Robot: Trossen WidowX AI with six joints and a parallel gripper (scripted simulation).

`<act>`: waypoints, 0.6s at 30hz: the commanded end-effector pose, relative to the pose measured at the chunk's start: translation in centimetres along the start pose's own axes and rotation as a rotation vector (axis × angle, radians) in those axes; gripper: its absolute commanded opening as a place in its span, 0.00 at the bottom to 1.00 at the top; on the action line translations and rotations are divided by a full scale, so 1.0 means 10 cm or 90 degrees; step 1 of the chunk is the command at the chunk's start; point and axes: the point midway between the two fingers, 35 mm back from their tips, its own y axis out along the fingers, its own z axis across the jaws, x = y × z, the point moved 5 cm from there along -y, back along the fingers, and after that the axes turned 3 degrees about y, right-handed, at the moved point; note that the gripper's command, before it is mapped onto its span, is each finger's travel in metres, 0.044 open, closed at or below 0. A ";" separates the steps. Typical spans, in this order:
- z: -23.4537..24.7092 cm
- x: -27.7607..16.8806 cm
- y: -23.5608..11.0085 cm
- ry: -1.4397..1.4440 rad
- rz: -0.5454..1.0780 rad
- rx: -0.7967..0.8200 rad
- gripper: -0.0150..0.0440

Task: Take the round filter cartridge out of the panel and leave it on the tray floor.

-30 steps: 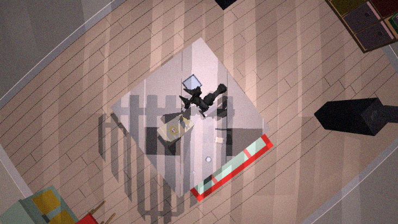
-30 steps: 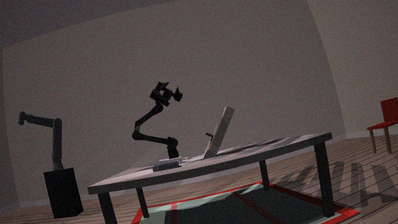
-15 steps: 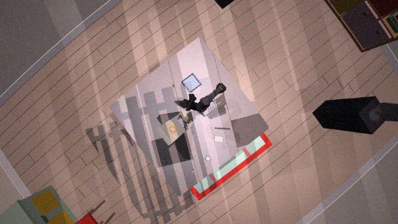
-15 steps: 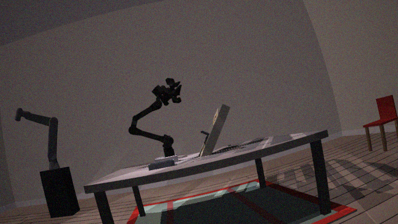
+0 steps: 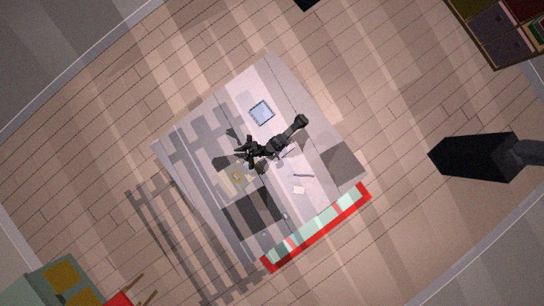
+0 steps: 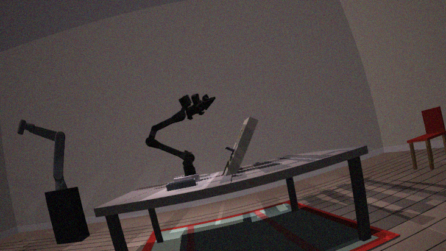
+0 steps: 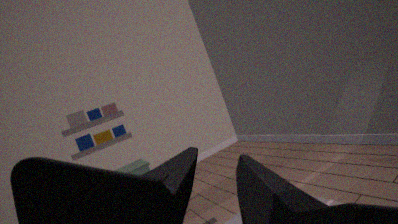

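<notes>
The tilted service panel (image 6: 242,141) (image 5: 225,185) stands on the table (image 6: 312,162). The round filter cartridge (image 5: 236,176) shows from above as a yellow-ringed disc in the panel's face; its slots are too small to make out. The tray (image 5: 261,113) (image 6: 181,184) is a shallow square box on the table near the arm's base. My gripper (image 6: 212,99) (image 5: 238,151) (image 7: 217,159) is high in the air, above and short of the panel. It points out over it at the far wall. Its fingers stand narrowed, with a small gap and nothing between them.
A small dark lever (image 6: 230,148) sticks out of the panel's front. A thin grey bar (image 5: 303,174) and a pale card (image 5: 298,189) lie on the table. A second arm on a black pedestal (image 6: 65,213) (image 5: 472,155) stands beside the table.
</notes>
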 end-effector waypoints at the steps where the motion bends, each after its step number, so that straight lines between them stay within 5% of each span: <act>1: 0.14 -0.61 0.18 -0.558 0.175 0.134 0.43; 18: 0.13 -1.29 0.16 -1.106 0.286 0.457 0.43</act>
